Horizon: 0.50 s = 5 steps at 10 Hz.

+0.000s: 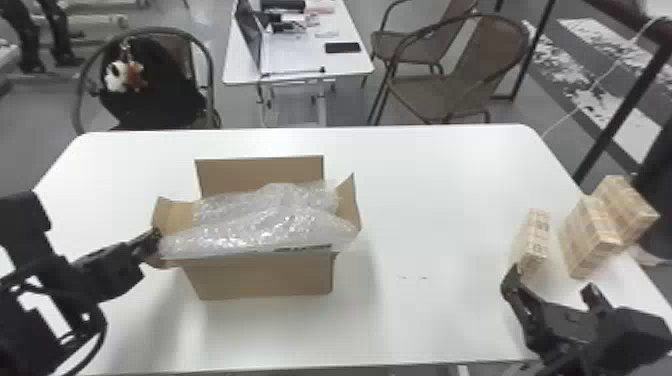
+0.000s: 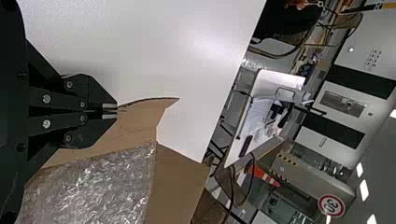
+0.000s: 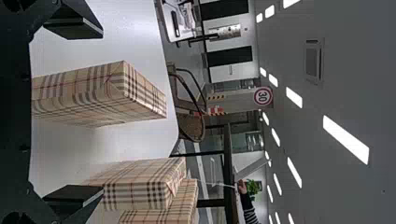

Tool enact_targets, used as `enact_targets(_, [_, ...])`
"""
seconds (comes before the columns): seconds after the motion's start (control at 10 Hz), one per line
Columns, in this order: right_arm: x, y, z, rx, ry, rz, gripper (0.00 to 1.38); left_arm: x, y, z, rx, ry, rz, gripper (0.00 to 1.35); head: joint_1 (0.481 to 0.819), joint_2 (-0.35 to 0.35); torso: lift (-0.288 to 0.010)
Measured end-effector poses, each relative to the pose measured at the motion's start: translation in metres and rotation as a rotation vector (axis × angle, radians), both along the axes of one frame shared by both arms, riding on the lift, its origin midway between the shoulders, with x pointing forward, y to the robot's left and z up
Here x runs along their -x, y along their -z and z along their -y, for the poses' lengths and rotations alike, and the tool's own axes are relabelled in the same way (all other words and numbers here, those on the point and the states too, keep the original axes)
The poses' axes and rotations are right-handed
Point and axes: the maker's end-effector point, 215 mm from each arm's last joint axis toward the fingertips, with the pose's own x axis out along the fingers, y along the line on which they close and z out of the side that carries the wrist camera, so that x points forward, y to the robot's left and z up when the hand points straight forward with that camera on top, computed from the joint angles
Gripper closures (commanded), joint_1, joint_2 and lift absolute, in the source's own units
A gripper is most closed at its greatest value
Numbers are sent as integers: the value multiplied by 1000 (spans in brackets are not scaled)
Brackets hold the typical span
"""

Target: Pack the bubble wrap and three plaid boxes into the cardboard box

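The white surface (image 1: 425,175) spreads beneath everything to be packed. On it, left of the middle, sits the open cardboard box (image 1: 260,277), its far flap standing up. The bubble wrap (image 1: 265,220) fills its mouth, rising above the rim and lying across the near edge.

The right gripper (image 1: 551,281) is at the surface's right side, its jaws spread wide and facing the lone plaid box (image 1: 534,240). The left gripper (image 1: 156,234) has its jaws closed on the left flap (image 2: 140,119) of the cardboard box.

Well to the right of the cardboard box are all three plaid boxes: two side by side (image 1: 590,235) near the right edge, the lone one apart from them.
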Motion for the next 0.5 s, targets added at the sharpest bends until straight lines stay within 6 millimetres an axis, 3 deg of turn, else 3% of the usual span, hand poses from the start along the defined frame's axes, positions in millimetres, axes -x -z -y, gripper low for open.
enact_targets(0.3, [-28,12,-11,6,-44,-24,170,1,3,2,4,4,-5,1219,695,23,-148])
enact_targets(0.4, [-36,18,-11,-2,-51,-33,383,2,5,2,5,3,-5,1219,695,23,-148])
enact_targets(0.5, [-44,22,-13,-9,-61,-38,823,2,5,3,7,4,-5,1219,695,23,-148])
